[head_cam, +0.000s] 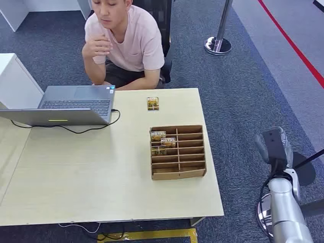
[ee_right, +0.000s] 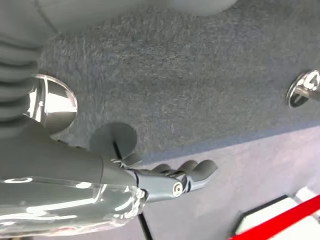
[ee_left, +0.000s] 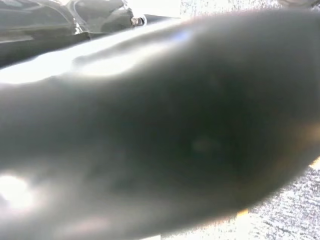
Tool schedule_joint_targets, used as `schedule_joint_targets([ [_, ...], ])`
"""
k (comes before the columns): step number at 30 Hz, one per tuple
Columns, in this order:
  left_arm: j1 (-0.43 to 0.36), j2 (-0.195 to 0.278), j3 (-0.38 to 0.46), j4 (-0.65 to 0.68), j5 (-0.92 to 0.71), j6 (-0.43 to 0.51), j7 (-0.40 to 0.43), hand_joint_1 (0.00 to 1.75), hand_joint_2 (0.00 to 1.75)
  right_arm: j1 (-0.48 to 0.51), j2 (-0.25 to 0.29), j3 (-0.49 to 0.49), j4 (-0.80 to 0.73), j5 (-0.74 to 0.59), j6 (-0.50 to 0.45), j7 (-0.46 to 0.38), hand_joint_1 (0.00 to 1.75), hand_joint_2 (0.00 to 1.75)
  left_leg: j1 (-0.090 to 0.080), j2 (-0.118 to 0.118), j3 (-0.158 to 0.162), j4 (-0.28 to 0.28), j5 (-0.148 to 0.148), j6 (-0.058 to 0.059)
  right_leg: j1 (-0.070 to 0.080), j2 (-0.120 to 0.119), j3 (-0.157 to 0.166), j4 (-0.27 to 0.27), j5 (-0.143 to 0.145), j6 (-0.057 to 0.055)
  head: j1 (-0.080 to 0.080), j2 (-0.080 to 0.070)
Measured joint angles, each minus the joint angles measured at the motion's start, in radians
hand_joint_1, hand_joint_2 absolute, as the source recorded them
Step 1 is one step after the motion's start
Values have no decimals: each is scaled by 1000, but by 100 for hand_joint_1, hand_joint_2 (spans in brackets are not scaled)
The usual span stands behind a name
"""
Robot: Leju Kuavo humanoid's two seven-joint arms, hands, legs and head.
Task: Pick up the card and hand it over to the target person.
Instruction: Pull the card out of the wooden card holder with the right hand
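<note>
- While the pale wooden table (head_cam: 95,177) fills most of the head view, the right arm hangs beside it at about four o'clock, over the grey carpet (head_cam: 244,101).
- A brown divided card box (head_cam: 178,152) sits on the table right of centre, with cards (head_cam: 160,143) standing in its compartments at the box's ten o'clock corner.
- One single card (head_cam: 153,104) lies flat on the table at twelve o'clock from the box, apart from it and near the far edge, just in front of the seated person (head_cam: 124,43).
- The person wears a pale pink shirt, sits on a dark chair at the far side, and holds one hand up near the chin.
- An open grey laptop (head_cam: 72,104) rests at ten o'clock on the table, its black cable (head_cam: 87,129) trailing across the top.
- A white cabinet (head_cam: 17,83) stands at nine o'clock beside the table.
- A chrome stanchion base (head_cam: 217,45) stands on the carpet at one o'clock, and a red line (head_cam: 294,48) crosses the lighter floor at two o'clock.
- The right hand (ee_right: 177,180), seen from the right wrist view, holds nothing, its dark fingers (ee_right: 200,170) stretched out fairly straight and close together above the carpet.
- The left wrist view is a dark blur, so I cannot tell how the left hand lies.
</note>
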Motion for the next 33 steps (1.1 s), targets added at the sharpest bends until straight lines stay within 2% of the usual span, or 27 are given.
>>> schedule_joint_targets([
  [2, 2, -2, 3, -1, 1, 2, 1, 0, 0, 18, 0, 38, -31, 32, -2, 17, 0, 175, 0, 0, 0, 0, 0, 0, 0, 0, 1, 0, 0, 0, 0, 0],
  [5, 7, -6, 10, -2, 2, 7, 3, 0, 0, 47, -1, 145, -89, 115, -1, 65, 0, 175, 0, 0, 1, -1, 0, 0, 1, 0, 1, -1, 0, 0, 0, 0],
  [9, 8, -7, 16, -2, 0, 6, 9, 0, 0, 23, -14, 260, -100, 154, 26, 99, 0, 175, 0, 1, 1, -1, 0, 0, 1, 1, 1, -1, 0, 0, 0, 0],
  [17, 5, -6, 48, -4, 15, 7, 23, 0, 0, -84, -39, 461, -53, 116, 103, 140, 0, 175, 0, 1, 1, 0, 0, 1, 1, 2, 1, -1, 1, 1, 0, 0],
  [21, 5, -8, 61, -5, 20, 10, 24, 0, 0, -152, -49, 529, -13, 74, 111, 158, 2, 175, 0, 1, 1, 0, 0, 0, 0, 2, 1, -1, 1, 1, 0, 0],
  [23, 5, -9, 67, -6, 22, 12, 25, 0, 0, -185, -48, 556, 3, 58, 115, 163, 8, 175, 0, 1, 1, 0, 0, 0, 0, 1, 1, -1, 1, 1, 0, 0],
  [28, 3, -9, 78, -3, 25, 13, 28, 0, 0, -247, -32, 603, 29, 37, 124, 175, 36, 175, 0, 1, 1, 0, 0, 1, 1, 1, 2, -1, 1, 1, 0, 0],
  [33, 3, -10, 83, -4, 28, 13, 31, 0, 0, -270, -19, 616, 31, 35, 132, 178, 72, 175, 1, 0, 1, 0, 0, 1, 1, 0, 2, -1, 1, 1, 0, 0],
])
